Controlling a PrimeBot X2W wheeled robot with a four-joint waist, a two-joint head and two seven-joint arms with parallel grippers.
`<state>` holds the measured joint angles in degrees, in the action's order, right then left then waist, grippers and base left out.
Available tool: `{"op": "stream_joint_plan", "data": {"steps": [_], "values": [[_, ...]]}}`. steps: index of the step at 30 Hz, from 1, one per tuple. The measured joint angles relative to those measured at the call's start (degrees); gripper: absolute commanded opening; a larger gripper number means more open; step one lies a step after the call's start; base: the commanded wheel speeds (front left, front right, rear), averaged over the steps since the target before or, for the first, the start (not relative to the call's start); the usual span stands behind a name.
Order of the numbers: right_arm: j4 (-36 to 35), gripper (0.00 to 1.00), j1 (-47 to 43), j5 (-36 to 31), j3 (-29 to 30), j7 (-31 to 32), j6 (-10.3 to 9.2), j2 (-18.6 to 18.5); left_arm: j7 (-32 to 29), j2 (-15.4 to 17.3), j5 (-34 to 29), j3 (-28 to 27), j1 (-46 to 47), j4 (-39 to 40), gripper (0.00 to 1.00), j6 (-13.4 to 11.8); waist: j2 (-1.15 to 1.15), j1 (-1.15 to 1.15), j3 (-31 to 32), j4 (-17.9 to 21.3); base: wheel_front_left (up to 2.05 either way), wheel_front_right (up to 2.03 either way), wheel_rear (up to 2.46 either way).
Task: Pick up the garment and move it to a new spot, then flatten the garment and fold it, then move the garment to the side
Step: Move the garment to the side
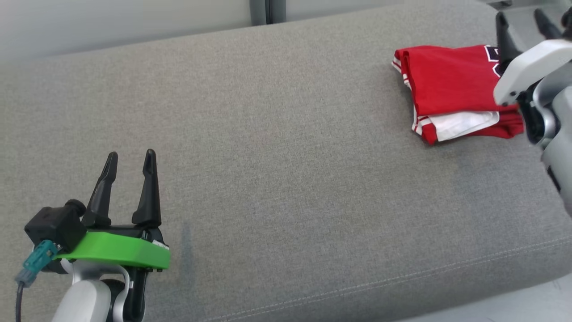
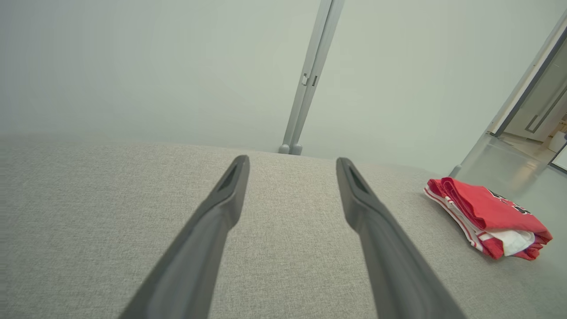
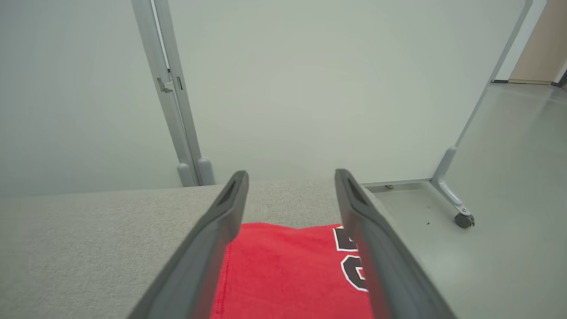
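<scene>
The garment [image 1: 451, 89] is a red jersey with white trim and black lettering, folded into a compact stack at the far right of the grey cushion [image 1: 277, 147]. My right gripper [image 1: 523, 20] hovers open above the garment's right part, fingers apart with nothing between them; in the right wrist view the garment [image 3: 283, 274] lies below and between the fingers. My left gripper [image 1: 130, 158] stands open at the lower left, far from the garment, holding nothing. From the left wrist view the garment [image 2: 487, 217] shows at the right, beyond the open fingers.
Pale partition panels on wheeled feet [image 3: 463, 219] stand behind the cushion, joined at a grey post [image 2: 305, 84]. The cushion's right edge drops to grey floor [image 3: 509, 186] just past the garment. A seam runs along the cushion's front edge [image 1: 402, 281].
</scene>
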<state>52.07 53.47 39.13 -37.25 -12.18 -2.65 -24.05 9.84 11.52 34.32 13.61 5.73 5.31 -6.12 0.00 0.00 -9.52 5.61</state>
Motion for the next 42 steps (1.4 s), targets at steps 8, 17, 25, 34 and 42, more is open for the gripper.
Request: {"op": "stream_joint_plan", "data": {"steps": [8,17,25,34,42], "values": [[-3.1,1.00,-6.7,1.9,1.5,-2.0,0.02,3.5,1.9,-3.3,-1.2,-0.7,-0.3,-2.5,1.00,-0.5,0.00,0.00,3.8,-1.4,0.00,0.00,0.00],[-8.9,1.00,-11.9,-0.5,1.2,-2.3,-2.08,6.9,2.9,-3.7,-5.5,-3.5,-4.0,-5.2,1.00,-1.0,0.00,0.00,7.0,-2.8,0.00,0.00,0.00],[-15.9,1.00,-17.7,-5.5,1.1,-2.3,-4.01,7.8,3.4,-5.2,-10.4,-6.8,-7.2,-7.3,1.00,-1.0,0.00,0.00,8.9,-2.9,0.00,0.00,0.00],[-20.4,1.00,-27.0,-7.7,3.3,-2.3,-4.50,9.4,3.8,-7.1,-13.7,-8.5,-9.5,-7.9,1.00,-1.0,0.00,0.00,9.7,-2.8,0.00,0.00,0.00],[-23.0,1.00,-33.6,-11.6,7.3,-2.3,-4.52,10.5,3.9,-7.5,-16.9,-9.1,-11.2,-8.5,1.00,-1.0,0.00,0.00,10.2,-2.3,0.00,0.00,0.00]]}}
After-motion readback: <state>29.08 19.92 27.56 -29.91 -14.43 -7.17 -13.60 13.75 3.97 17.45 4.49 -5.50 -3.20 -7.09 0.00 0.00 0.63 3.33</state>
